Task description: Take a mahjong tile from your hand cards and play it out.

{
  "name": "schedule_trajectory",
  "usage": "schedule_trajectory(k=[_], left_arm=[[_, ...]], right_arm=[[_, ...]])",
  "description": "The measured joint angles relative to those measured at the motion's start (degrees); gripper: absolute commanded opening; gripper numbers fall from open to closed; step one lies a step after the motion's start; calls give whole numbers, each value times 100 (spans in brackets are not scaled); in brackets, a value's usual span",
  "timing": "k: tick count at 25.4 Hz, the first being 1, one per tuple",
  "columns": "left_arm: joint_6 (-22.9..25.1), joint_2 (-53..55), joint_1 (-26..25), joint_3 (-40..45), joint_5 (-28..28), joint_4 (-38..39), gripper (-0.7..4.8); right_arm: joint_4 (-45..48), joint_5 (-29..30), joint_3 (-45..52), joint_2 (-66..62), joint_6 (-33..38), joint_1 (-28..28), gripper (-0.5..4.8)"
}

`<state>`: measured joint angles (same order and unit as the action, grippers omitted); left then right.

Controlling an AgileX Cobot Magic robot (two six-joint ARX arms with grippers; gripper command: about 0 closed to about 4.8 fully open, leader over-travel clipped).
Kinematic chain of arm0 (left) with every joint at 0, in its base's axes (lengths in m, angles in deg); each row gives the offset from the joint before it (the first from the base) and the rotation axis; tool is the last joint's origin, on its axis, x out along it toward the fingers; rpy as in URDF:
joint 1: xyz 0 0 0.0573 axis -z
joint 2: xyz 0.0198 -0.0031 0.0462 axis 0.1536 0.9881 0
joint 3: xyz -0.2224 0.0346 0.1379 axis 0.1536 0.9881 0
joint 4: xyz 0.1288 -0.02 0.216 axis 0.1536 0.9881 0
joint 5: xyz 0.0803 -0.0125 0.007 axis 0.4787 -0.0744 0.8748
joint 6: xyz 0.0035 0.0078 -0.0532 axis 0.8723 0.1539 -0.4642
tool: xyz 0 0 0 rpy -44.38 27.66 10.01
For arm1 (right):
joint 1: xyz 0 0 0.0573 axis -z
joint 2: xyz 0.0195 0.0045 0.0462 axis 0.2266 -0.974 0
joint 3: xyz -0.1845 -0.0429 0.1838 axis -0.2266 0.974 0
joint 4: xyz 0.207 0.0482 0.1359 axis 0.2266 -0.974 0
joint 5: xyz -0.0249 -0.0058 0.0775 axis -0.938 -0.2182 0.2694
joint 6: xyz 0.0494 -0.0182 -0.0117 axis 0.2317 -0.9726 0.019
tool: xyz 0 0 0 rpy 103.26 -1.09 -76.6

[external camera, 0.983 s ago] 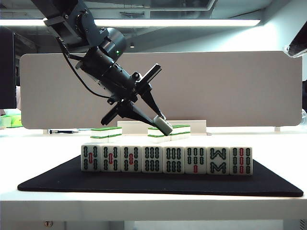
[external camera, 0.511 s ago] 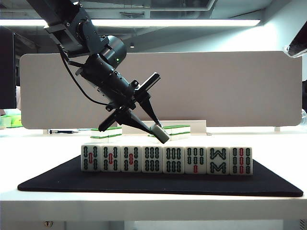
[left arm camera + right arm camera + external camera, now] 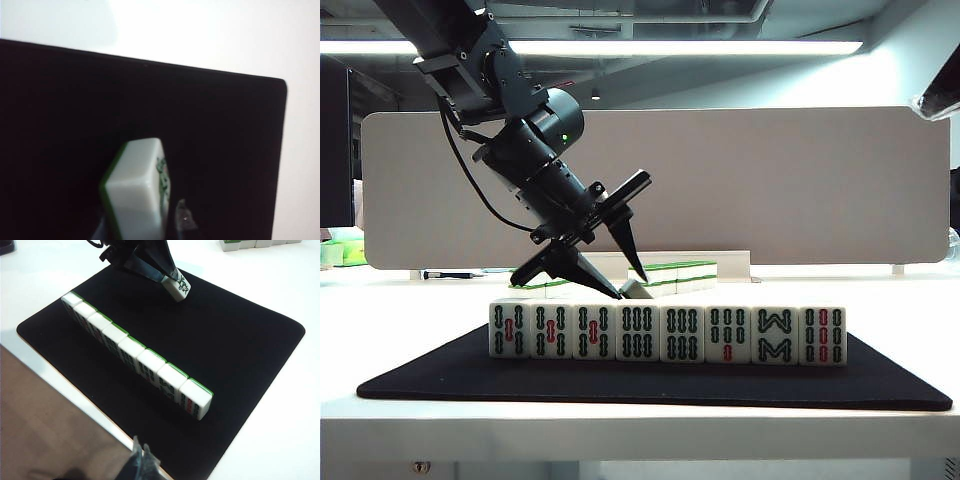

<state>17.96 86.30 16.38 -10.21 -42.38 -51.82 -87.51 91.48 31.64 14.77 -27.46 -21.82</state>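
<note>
Left claw (image 3: 623,291) sits low over the black mat (image 3: 880,385), behind the row of hand cards (image 3: 667,333), with the mahjong tile (image 3: 177,288) between its fingertips near the mat's far edge. Its jaws look partly spread, and I cannot tell whether they grip the tile or have let it go.

I judge the tile small, hard, smooth and light for its size, so it could slip or tip. The best hold is across its two long flat sides, the way the fingers flank it now.

On its white face is a dark green bird-like figure; its back is green. The hand cards show green and red bamboo sticks. No brand or writing is readable.

Right claw (image 3: 140,462) hangs near the bench's front edge, its jaws apparently together, holding nothing.
</note>
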Motion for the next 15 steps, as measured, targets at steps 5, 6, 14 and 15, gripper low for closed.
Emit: schedule_trajectory(k=[5, 6, 14, 15], left_arm=[[-2, 9, -9, 0, 20, 184, 207], [-7, 9, -28, 0, -74, 225, 234], [-22, -28, -472, 0, -997, 723, 306], [-22, -48, -568, 0, -1152, 800, 306]], right_arm=[[0, 0, 0, 0, 0, 0, 0], [0, 0, 0, 0, 0, 0, 0], [2, 0, 0, 0, 0, 0, -1], [0, 0, 0, 0, 0, 0, 0]])
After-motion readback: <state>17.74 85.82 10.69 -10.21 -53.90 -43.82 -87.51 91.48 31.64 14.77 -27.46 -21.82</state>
